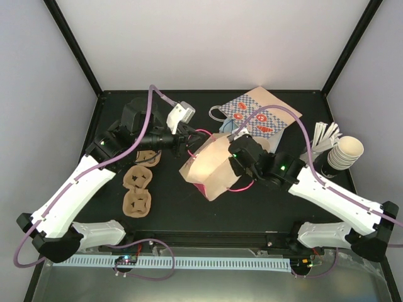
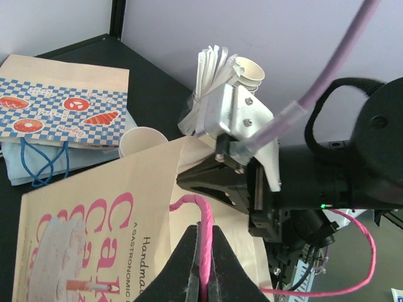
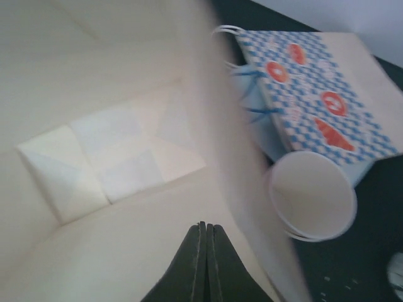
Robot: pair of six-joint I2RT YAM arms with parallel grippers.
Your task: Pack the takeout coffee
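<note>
The pink-lettered paper bag (image 1: 211, 167) lies tilted at the table's middle, its mouth toward the back right. My left gripper (image 2: 203, 251) is shut on its pink handle (image 2: 203, 211) and holds the top wall up; it is by the bag's left in the top view (image 1: 189, 135). My right gripper (image 3: 203, 225) is shut, its tips inside the bag's mouth (image 3: 94, 126) over the lower wall; nothing shows between them. It sits at the bag's right rim (image 1: 234, 153). The small white cup (image 3: 312, 195) stands outside, just behind the bag (image 2: 143, 141). It is partly hidden in the top view.
A blue-checked paper bag (image 1: 258, 113) lies flat behind the cup. A stack of nested cream cups (image 1: 346, 151) and a bundle of white sticks (image 1: 324, 135) stand at the right. Brown cardboard cup carriers (image 1: 138, 189) lie at the left.
</note>
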